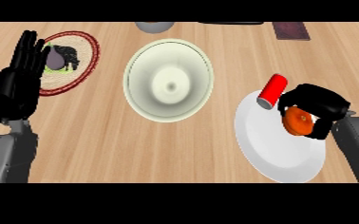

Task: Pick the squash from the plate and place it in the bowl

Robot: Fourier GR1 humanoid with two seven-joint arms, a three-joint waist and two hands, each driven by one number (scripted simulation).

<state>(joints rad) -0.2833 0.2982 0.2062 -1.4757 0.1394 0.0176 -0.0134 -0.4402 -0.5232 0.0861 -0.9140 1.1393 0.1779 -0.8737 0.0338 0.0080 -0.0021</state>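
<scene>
The right hand (pixel 319 105) is curled round the orange squash (pixel 298 121), with black fingers wrapped over its top and side, so only part of the squash shows. The squash is over the upper right part of the white plate (pixel 270 154). I cannot tell if it sits on the plate or is held just above it. A red can (pixel 272 91) lies tilted on the plate's top edge, just beside the hand, on the side nearer the bowl (pixel 189 71). The bowl is big and pale and sits in the middle of the wooden counter (pixel 105 142), apart from the plate. At the far left is a round woven plate with a red rim (pixel 89 61). On it sit a grey-purple thing (pixel 54 59) and a black thing (pixel 69 56), both too hard to make out. The left hand (pixel 20 83) rests open at the left edge, fingers up, and hides part of that woven plate. At the top, a grey round thing (pixel 154 26) and a dark brown flat thing (pixel 291 30) are cut off.
</scene>
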